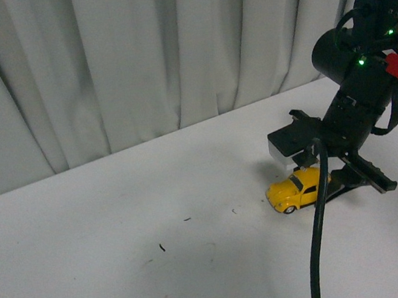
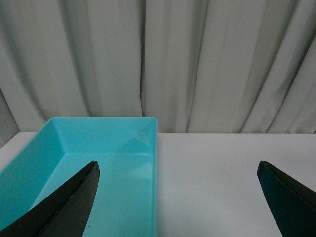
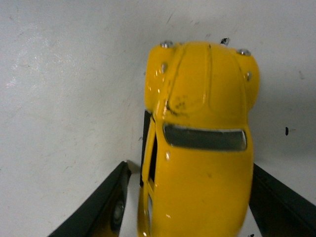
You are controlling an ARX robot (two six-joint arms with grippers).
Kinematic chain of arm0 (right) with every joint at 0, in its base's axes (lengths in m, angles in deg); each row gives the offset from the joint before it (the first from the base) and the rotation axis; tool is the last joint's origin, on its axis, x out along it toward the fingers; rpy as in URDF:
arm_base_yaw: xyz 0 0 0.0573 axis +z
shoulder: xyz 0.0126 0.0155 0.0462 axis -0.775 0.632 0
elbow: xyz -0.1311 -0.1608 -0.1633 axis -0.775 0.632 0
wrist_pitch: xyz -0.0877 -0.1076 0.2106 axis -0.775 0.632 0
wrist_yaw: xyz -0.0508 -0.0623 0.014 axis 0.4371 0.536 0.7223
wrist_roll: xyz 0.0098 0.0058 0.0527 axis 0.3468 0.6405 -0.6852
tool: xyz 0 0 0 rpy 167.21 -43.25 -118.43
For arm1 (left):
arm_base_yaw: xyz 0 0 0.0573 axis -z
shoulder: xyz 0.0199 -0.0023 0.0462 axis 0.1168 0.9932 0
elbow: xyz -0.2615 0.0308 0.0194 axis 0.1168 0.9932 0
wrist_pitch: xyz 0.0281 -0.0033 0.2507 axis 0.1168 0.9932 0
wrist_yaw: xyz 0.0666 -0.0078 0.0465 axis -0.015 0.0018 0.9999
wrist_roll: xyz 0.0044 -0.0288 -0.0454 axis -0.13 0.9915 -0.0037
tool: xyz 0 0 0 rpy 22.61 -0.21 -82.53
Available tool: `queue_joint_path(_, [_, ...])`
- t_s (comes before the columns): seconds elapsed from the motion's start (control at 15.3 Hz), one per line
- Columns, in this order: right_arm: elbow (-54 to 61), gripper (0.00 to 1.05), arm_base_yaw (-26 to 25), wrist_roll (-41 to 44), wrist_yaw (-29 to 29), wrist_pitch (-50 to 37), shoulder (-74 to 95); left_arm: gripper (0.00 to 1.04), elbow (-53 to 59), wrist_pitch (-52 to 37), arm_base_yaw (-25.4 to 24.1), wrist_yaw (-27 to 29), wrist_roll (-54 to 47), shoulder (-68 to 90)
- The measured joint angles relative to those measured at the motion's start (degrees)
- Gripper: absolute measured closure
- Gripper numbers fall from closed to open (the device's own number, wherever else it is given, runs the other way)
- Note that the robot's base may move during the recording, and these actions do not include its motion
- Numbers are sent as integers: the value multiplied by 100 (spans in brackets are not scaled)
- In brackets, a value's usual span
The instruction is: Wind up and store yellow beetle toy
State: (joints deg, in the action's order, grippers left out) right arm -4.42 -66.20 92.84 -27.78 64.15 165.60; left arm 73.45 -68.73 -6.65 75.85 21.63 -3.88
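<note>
The yellow beetle toy stands on its wheels on the white table, right of the middle. My right gripper is lowered over its rear half, open, one finger on each side. In the right wrist view the toy fills the space between the two black fingers; a small gap shows beside one finger, the other looks close against the body. My left gripper is open and empty above the table beside a turquoise bin. The left arm is out of the front view.
Grey curtains hang behind the table's far edge. The turquoise bin shows only in the left wrist view and looks empty. A black cable hangs from the right arm in front of the toy. Small dark specks lie on the table.
</note>
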Motion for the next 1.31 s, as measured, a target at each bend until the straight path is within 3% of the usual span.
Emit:
queue_joint_path(0.2, [-7, 6, 0, -7, 7, 35, 0, 7, 0, 0, 0, 0, 0, 0])
queue_joint_path(1.31, [166, 7, 33, -17, 50, -98, -142, 7, 0, 0, 0, 2, 0, 0])
